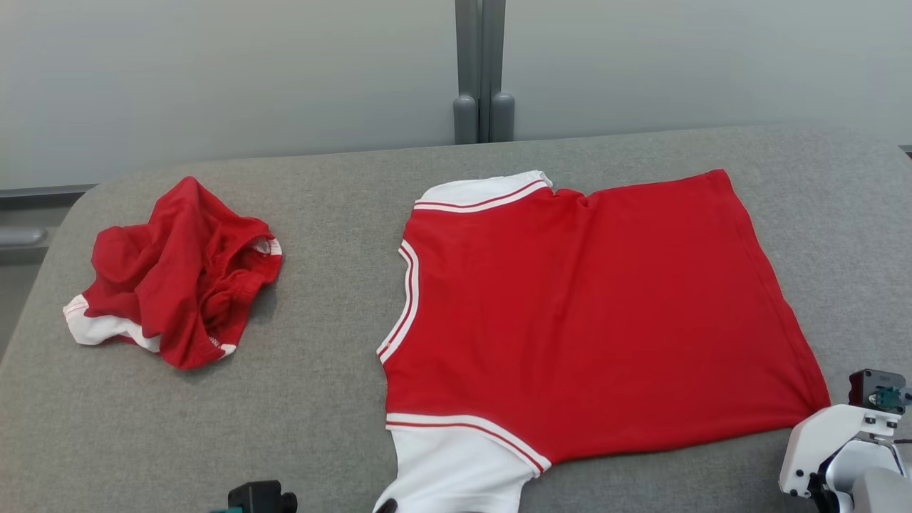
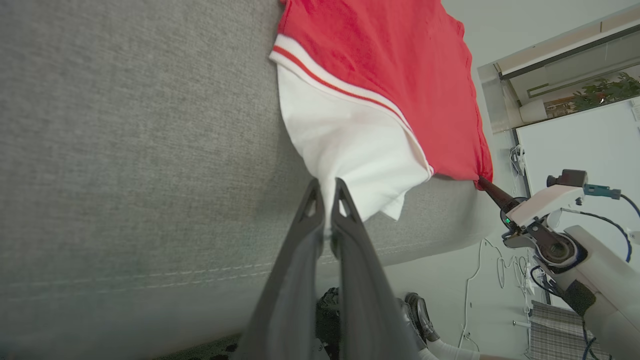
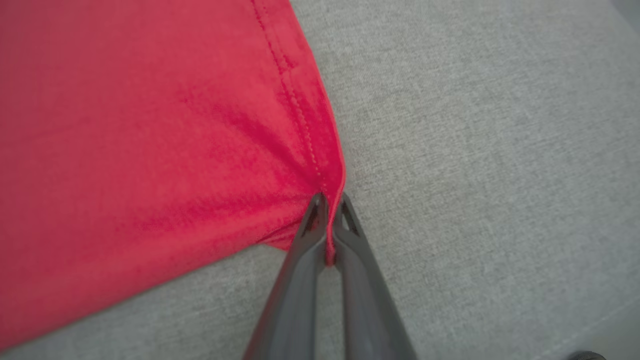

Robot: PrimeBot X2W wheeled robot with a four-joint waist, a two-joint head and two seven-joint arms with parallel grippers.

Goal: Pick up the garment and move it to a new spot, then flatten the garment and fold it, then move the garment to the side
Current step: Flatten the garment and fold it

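Left tool (image 2: 327,186), right tool (image 3: 331,201) pinching garment (image 1: 584,313)

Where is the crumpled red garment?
In the head view, the crumpled red garment lies on the left side of the grey table, apart from the spread red shirt to its right.

Bare grey fabric table (image 1: 328,214) between crumpled red-and-white heap (image 1: 178,274) and flat red shirt (image 1: 584,313): room for my left pincer (image 2: 327,186).

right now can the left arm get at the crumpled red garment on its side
Probably not yet: the left gripper is shut on the white sleeve of the flat jersey. Once it lets go, nothing on the grey table lies between it and the crumpled garment.
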